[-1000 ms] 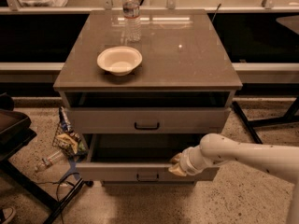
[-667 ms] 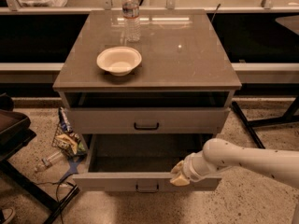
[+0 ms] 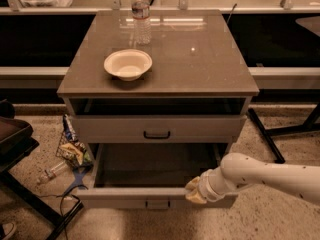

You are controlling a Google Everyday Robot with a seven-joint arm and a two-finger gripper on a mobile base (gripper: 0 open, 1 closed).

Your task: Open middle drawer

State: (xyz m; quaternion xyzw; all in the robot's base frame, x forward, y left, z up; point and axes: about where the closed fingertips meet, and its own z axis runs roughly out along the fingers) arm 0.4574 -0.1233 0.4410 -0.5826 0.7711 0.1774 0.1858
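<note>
You have two drawers in sight on this cabinet, each with one small dark bar handle. The upper, taller-fronted drawer sits just proud of the cabinet face, with a dark gap above its front and its handle at centre. Below it, the middle drawer stands far out toward you, its dark inside open to view from above and its own handle on the low front panel. You cannot see anything of a drawer beneath it.

Your one claw is at the top edge of the middle drawer's front, right of the handle and touching or just over the rim. It is shut, clamped on the rim. The white arm reaches in from the right edge.

On the worktop you have two things: one cream bowl, upright, left of centre, and one clear water bottle, upright at the back behind the bowl. Its label is too faint to read.

On the floor to the left of the cabinet lie a small heap of snack packets and one more bottle on its side. Their printing cannot be read.
</note>
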